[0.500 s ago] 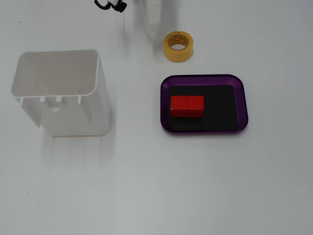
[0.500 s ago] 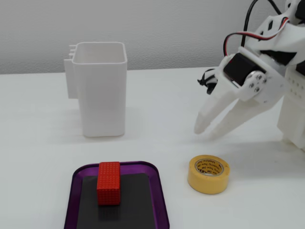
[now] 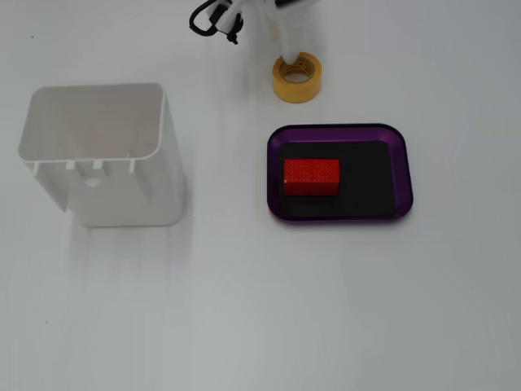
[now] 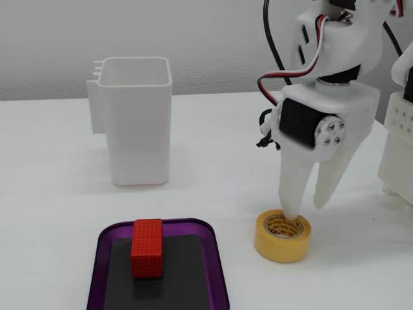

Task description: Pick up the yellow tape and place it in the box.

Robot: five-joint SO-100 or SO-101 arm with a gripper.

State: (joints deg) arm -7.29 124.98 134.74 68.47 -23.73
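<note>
The yellow tape lies flat on the white table, just beyond the box's far edge. My white gripper comes down over it, open: one finger reaches into the roll's hole and the other stands outside the roll's wall, not pressing it. The box is a shallow purple tray with a black floor. A red block lies in its left part in both fixed views. The tape rests on the table.
A tall white plastic container stands to the left of the tray in one fixed view and behind it in the other. The arm's white base stands at the right edge. Black cables hang by the arm.
</note>
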